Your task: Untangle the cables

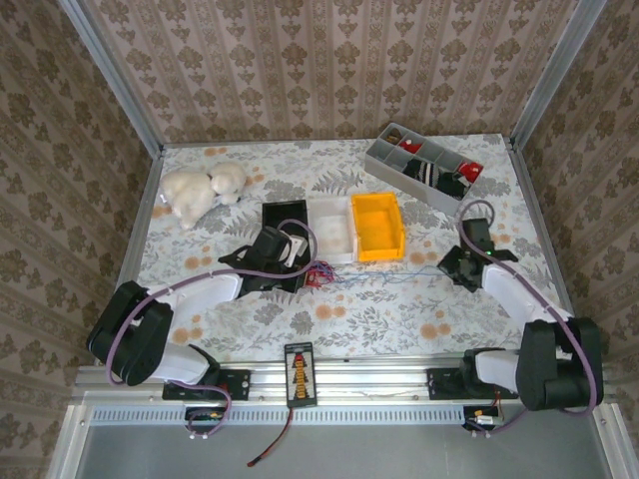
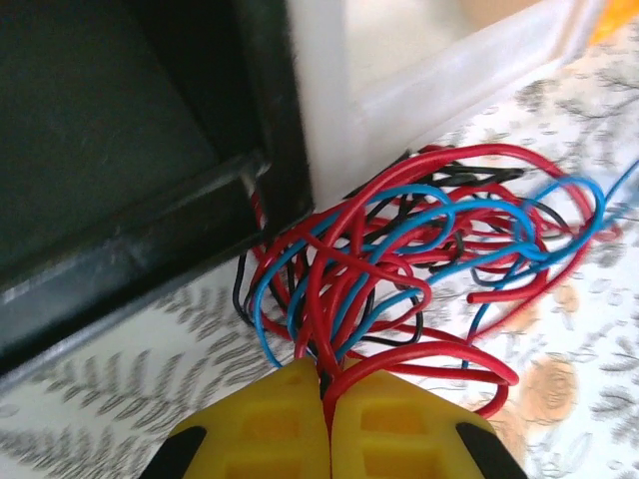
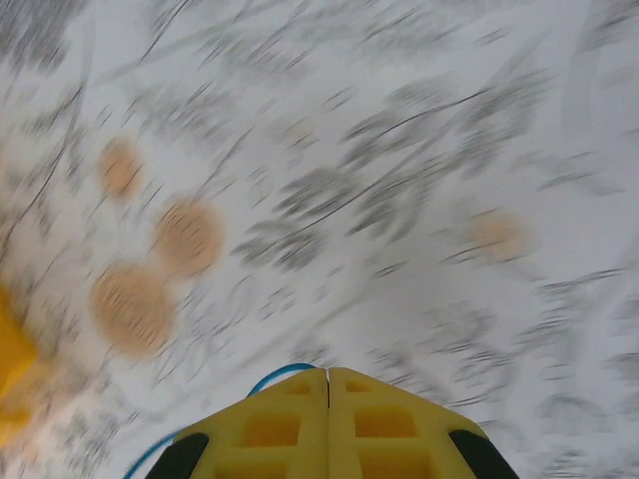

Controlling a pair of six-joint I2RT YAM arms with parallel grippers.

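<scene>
Left end effector (image 2: 327, 379), clamped on the cables (image 2: 419, 259) at their six o'clock edge, risked cinching knots tighter if the right end effector (image 3: 327, 384), pinching a blue cable (image 3: 272, 373), pulled hard.

cables (image 2: 399, 249) pressed against black bin (image 2: 120, 150), white bin (image 2: 399, 70), open table (image 1: 399, 314) nearside

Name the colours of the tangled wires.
The wires are red, blue and black, clearest in left wrist view.

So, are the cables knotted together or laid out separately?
Knotted: red, blue and black cables loop through one another beside the black bin, with the left gripper shut on them.
</scene>
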